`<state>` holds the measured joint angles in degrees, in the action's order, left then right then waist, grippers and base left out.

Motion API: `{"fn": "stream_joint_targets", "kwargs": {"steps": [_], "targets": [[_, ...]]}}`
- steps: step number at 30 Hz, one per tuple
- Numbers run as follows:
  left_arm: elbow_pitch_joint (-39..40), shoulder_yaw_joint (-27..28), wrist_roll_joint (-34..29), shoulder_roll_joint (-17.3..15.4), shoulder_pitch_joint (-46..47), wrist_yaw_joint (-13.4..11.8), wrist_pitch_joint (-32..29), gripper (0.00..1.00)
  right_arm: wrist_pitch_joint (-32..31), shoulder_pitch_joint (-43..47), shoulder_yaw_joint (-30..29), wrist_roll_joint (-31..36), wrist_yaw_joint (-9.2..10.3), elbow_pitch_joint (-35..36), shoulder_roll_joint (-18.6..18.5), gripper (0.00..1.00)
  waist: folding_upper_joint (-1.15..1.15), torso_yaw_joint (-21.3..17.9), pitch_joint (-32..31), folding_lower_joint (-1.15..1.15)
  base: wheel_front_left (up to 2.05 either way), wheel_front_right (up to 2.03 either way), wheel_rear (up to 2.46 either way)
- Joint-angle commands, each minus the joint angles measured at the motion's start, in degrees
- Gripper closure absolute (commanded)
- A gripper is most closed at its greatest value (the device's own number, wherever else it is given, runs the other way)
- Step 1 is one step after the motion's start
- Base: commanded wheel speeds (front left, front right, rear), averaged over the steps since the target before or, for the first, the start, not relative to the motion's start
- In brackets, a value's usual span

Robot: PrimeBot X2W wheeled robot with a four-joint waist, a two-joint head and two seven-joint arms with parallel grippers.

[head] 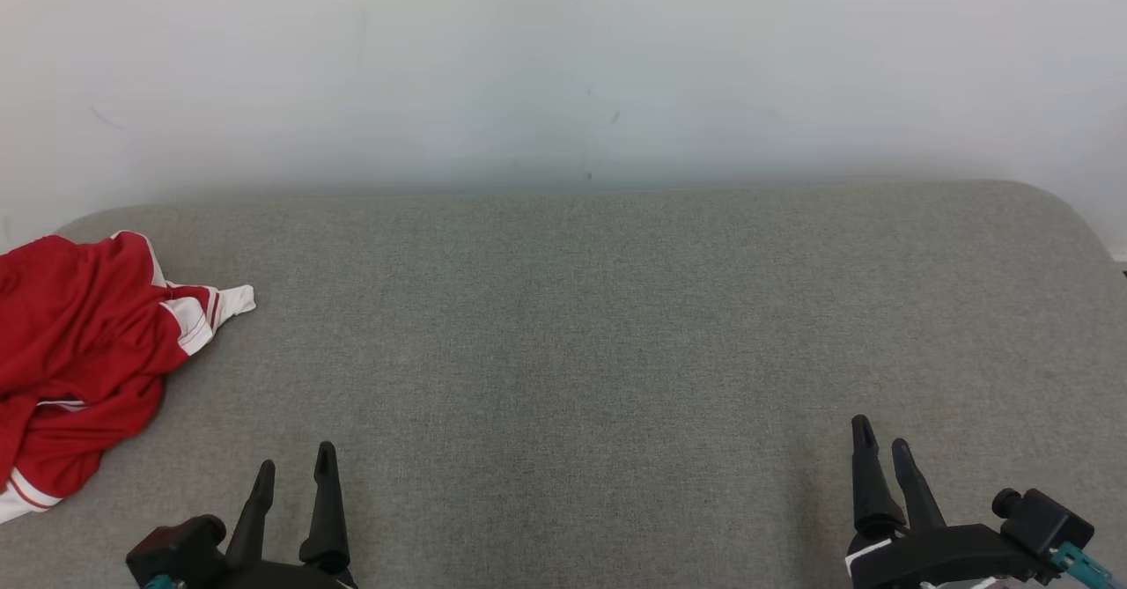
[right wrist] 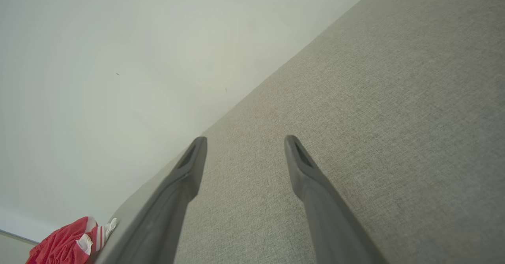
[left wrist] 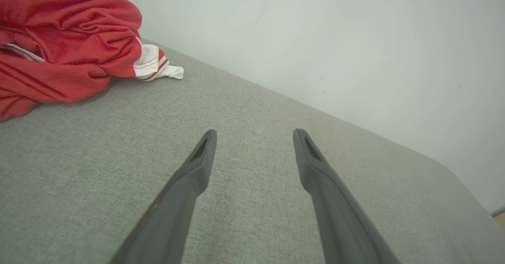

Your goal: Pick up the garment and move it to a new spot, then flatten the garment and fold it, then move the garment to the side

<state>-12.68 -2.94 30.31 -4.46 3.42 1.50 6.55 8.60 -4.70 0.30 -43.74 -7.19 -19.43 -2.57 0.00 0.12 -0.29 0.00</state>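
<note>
Nearest, at the bottom of the head view, the left gripper [head: 295, 459] shows at lower left with its two dark fingers spread apart and nothing between them. The right gripper [head: 880, 433] shows at lower right, its fingers likewise parted and empty. Both point away across a grey woven surface [head: 572, 351] with rounded far corners. Farther out, the garment [head: 79, 351] lies crumpled in a heap at the surface's left side, cut off by the head view's left edge. It is red with white, red-striped trim, and one white end pokes out to the right. It lies ahead and left of the left gripper, well apart from it, and much farther from the right gripper. Behind the surface rises a pale wall [head: 563, 69].
</note>
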Motion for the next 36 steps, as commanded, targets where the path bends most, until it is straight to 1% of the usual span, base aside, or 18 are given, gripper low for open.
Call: {"fn": "stream_joint_targets", "kwargs": {"steps": [1, 4, 9, 19, 21, 27, 32, 36], "targets": [[0.1, -0.7, -2.7, -0.9, -0.3, -0.3, 0.9, 0.0, 0.7, -1.2, 0.5, 3.6, -0.32, -0.4, -0.3, 0.0, 0.0, 0.0, -0.1, 0.0, 0.0, 0.0, 0.0], [0.0, -1.0, -3.8, -1.1, -0.2, -0.5, 1.2, 0.0, 0.8, -1.5, 0.7, 5.3, -0.33, -0.9, -0.3, 0.0, 0.0, 0.0, -0.1, 0.0, 0.0, 0.0, 0.0], [-1.2, -1.1, -6.4, -1.7, -0.2, -1.2, 2.2, 0.0, 0.1, -1.7, 1.1, 11.6, -0.35, -1.5, -0.3, 0.0, 0.0, 0.0, -0.3, 0.0, 0.0, 0.0, 0.0], [-2.0, -1.8, -11.5, -2.6, 0.1, -1.5, 3.7, 0.0, -2.1, -1.1, 2.1, 18.2, -0.38, -0.5, -0.3, 0.0, 0.0, -0.1, -0.8, 0.0, 0.0, 0.0, 0.0], [-1.9, -2.2, -12.8, -2.7, -0.2, -1.7, 4.1, 0.0, -2.4, -0.9, 3.3, 18.4, -0.39, -0.3, -0.3, 0.0, 0.0, -0.1, -0.8, 0.0, 0.0, 0.0, 0.0], [-2.1, -2.5, -15.2, -3.0, -0.3, -1.7, 4.9, 0.0, -2.3, -0.4, 3.6, 21.2, -0.39, -0.1, -0.3, 0.0, 0.0, 0.0, -0.9, 0.0, 0.0, 0.0, 0.0], [-2.1, -2.0, -16.4, -2.4, -0.7, -1.9, 5.6, 0.0, -2.2, -0.6, 3.7, 23.5, -0.37, -0.1, -0.4, 0.0, 0.0, 0.1, -0.8, 0.0, 0.0, 0.0, 0.0], [-2.3, -1.5, -16.6, -1.7, -1.0, -1.5, 6.2, 0.0, -2.5, -0.5, 3.9, 24.3, -0.38, -0.4, -0.4, 0.0, 0.0, 0.1, -0.8, 0.0, 0.0, 0.0, 0.0]]}}
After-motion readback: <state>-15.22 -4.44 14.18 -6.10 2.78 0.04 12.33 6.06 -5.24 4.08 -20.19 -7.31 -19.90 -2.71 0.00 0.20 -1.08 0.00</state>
